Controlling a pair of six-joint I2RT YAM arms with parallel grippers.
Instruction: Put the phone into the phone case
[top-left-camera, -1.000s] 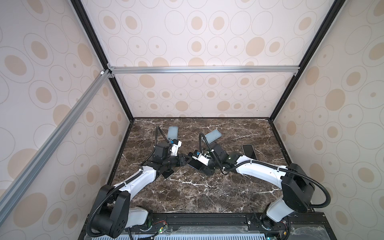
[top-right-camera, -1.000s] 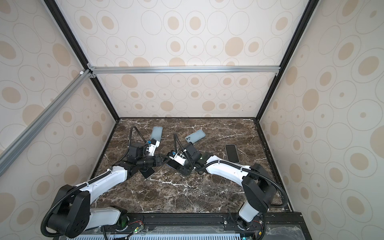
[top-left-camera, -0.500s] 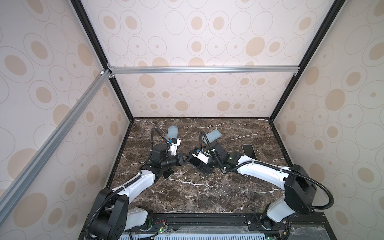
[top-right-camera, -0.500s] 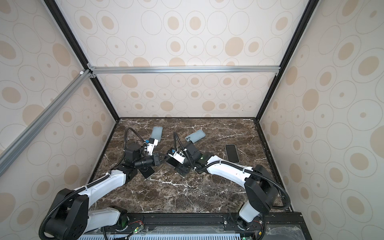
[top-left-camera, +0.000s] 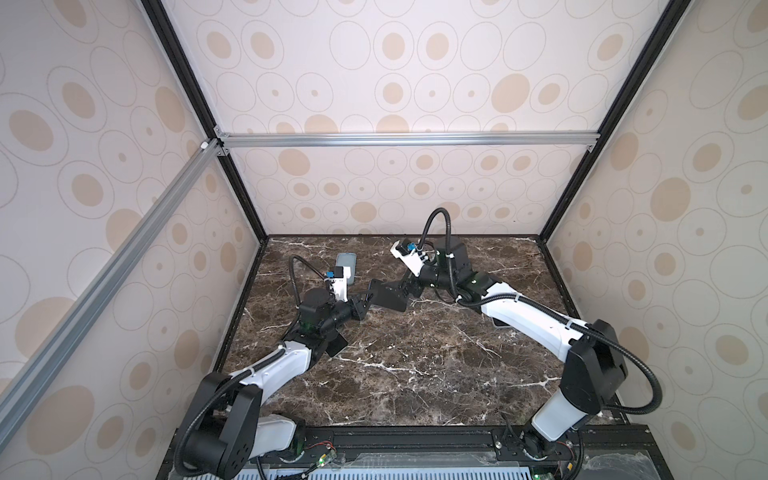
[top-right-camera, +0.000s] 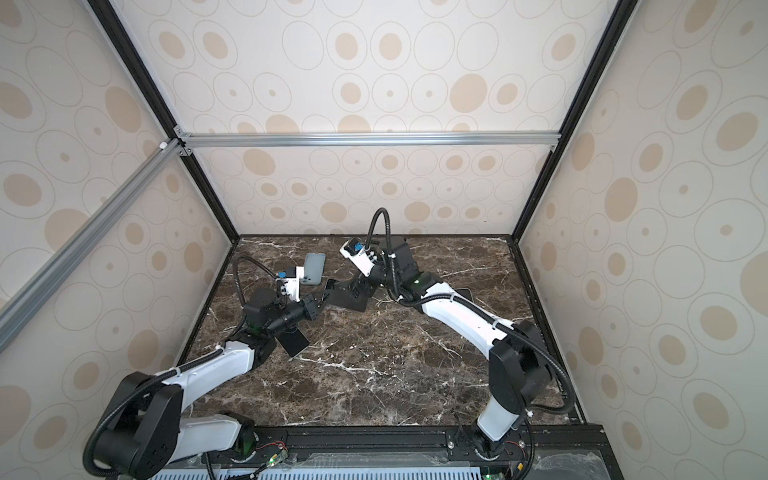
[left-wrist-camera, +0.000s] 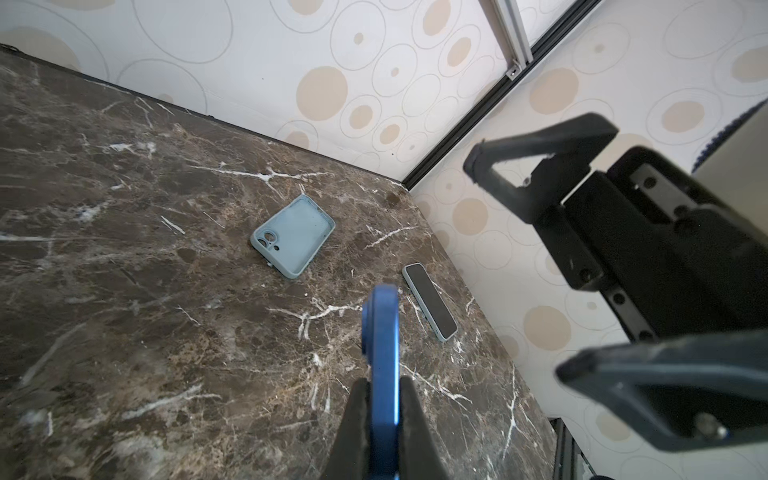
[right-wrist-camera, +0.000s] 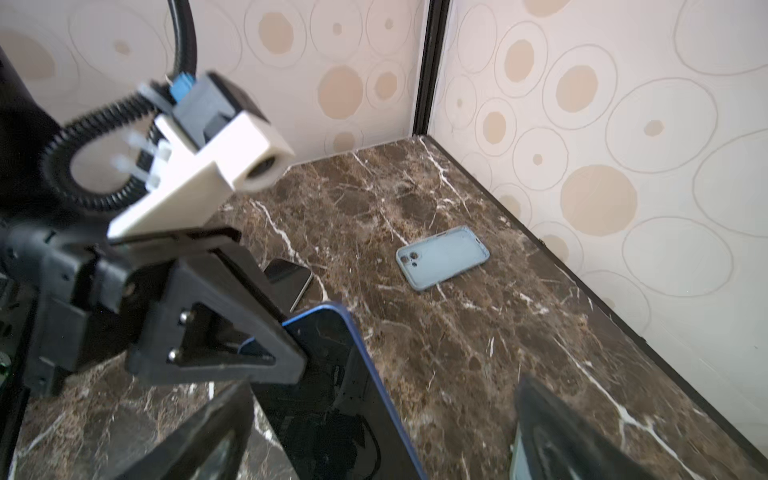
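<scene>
Your phone (top-left-camera: 386, 296), the blue-edged one, is up off the marble tabletop (top-left-camera: 415, 374). It hangs in the air between the two arms, around the middle of the table and toward the back. In both top views it reads as a dark tilted slab. From the left wrist you see it edge-on, as a thin blue strip.

Your left gripper (top-left-camera: 365, 302) has it. The jaws are pinched down narrow on one end of the phone, with a finger on each face. Your right gripper (top-left-camera: 409, 286) is at the other end with its jaws spread wide. In the right wrist view the phone runs down into the gap between its fingers (right-wrist-camera: 199, 440), and you cannot see either one touching it.

The phone case (top-left-camera: 345, 268), pale blue, lies flat on the tabletop just behind the left wrist camera, to the left of the held phone and apart from it. The right wrist view shows it hollow side up.

A second case (left-wrist-camera: 292, 237), also hollow side up, lies toward the back, just right of the middle. The right arm hides it in the top views. Near it, but apart, a pale-rimmed phone (left-wrist-camera: 430, 301) lies screen up. A dark phone (top-right-camera: 293, 343) lies on the tabletop under your left arm.
</scene>
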